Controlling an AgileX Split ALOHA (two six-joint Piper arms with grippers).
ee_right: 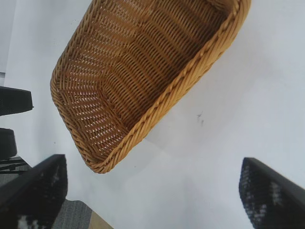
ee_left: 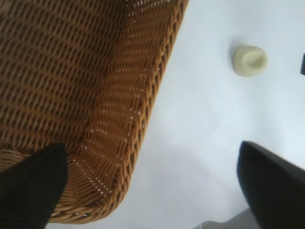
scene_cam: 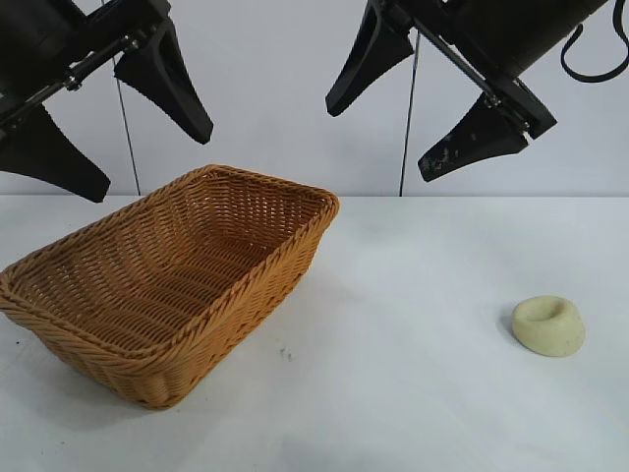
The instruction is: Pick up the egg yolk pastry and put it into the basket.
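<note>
Two black grippers are hanging high above the white tabletop, both well clear of everything on it. Left gripper is sitting over the near-left end of the large golden-brown woven wicker basket, fingers spread wide and gripping nothing. Right gripper is hovering right of the basket, fingers likewise splayed wide, nothing between them.

Small pale cream-yellow puck-shaped egg yolk pastry is lying on the table at far right, dent facing up, well apart from the basket. Not in the basket yet, and neither gripper is touching it.

Left wrist view is showing the basket corner below its own fingers, with the pastry farther off on bare table. Right wrist view is showing the basket only.
</note>
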